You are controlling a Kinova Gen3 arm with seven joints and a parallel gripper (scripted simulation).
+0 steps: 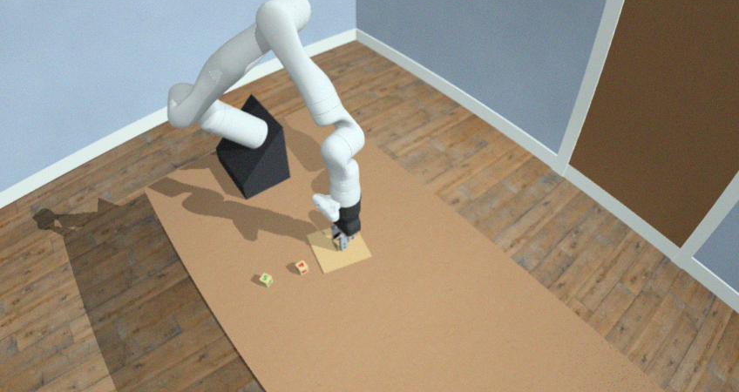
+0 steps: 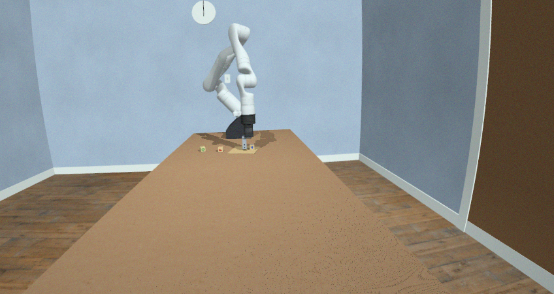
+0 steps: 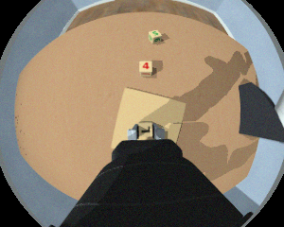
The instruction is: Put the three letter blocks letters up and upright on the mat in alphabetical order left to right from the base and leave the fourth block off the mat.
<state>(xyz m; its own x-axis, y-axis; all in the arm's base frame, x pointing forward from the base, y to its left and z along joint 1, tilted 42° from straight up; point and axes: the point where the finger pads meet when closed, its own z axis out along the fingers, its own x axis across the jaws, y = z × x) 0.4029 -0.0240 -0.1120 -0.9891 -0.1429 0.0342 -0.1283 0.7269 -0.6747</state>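
My gripper [image 1: 342,244] [image 2: 244,147] [image 3: 145,129] is down on the light tan mat [image 1: 336,262] [image 2: 234,151] [image 3: 133,110] and is shut on a small wooden block. The top of that block shows between the fingers, but I cannot read it. A block with a blue mark [image 1: 353,237] [image 2: 251,147] sits on the mat right beside the gripper. A block with a red mark [image 1: 301,267] [image 2: 220,149] [image 3: 146,67] lies on the table just off the mat. A block with a green mark [image 1: 266,279] [image 2: 202,149] [image 3: 155,37] lies farther out on the same side.
The arm's dark base block [image 1: 254,155] [image 2: 234,129] [image 3: 258,113] stands on the long brown table [image 1: 415,310] behind the mat. The arm casts shadows across the table near the mat.
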